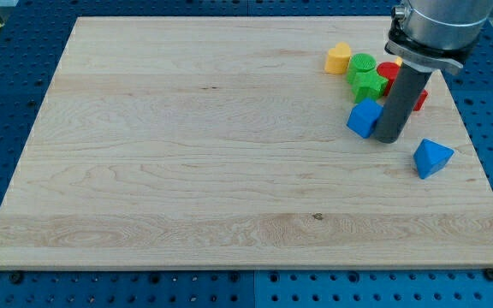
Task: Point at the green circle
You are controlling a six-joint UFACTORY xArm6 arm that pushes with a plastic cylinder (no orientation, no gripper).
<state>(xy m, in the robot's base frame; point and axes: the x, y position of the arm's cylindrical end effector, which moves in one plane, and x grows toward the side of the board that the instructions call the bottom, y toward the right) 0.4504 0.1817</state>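
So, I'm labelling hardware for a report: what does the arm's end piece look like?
A straight, dark grey cylindrical rod hangs from a black collar under a lighter grey round housing. No jaws, cables or markings show.

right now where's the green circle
The green circle sits near the board's top right in the camera view, right of the yellow block and directly above the green star-shaped block.

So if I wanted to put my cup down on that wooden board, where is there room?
Plenty: the whole left and middle of the board is bare, as is the bottom strip. It is crowded only at the top right, where the yellow block, green circle, green block, red blocks and blue cube cluster beside my tip. A blue triangular block sits apart near the right edge.
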